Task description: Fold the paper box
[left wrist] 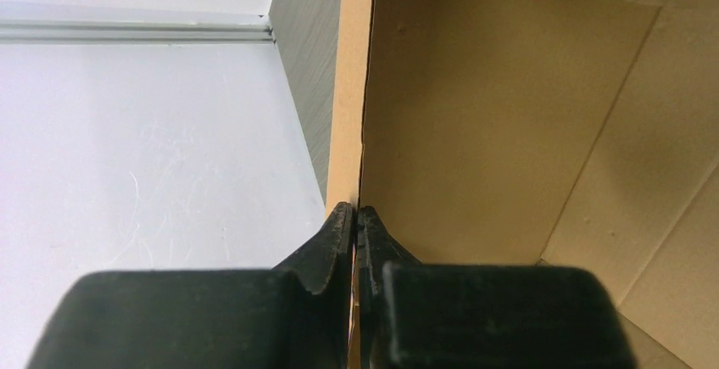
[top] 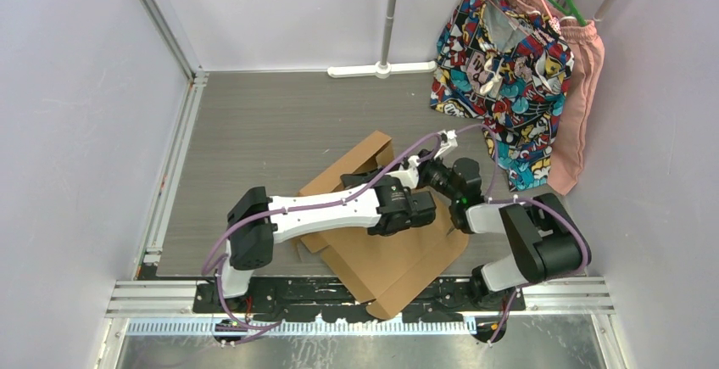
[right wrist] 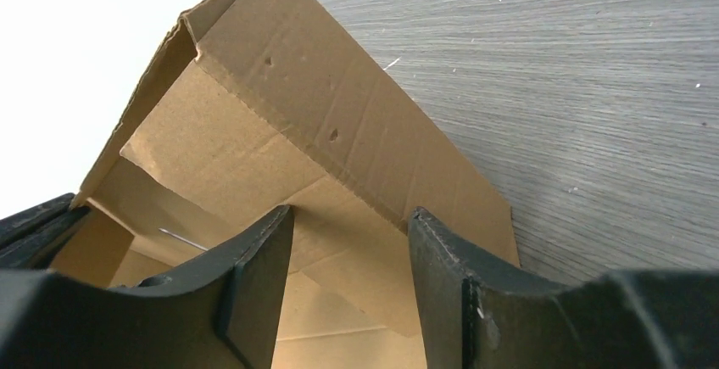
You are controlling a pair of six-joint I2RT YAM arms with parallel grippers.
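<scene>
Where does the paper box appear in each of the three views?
Top external: the paper box lies at lower centre.
Left wrist: it fills the right half, its edge pinched by the left gripper.
Right wrist: centre and left, beyond the open right gripper.
Shared landmark: the grey wood-grain table.

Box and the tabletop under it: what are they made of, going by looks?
The paper box: plain brown corrugated cardboard, matte and unprinted; the layered cut edge and scored creases show it. The tabletop: dark grey and matte with a fine streaked grain; probably wood-effect laminate, though the look leaves that open.
</scene>
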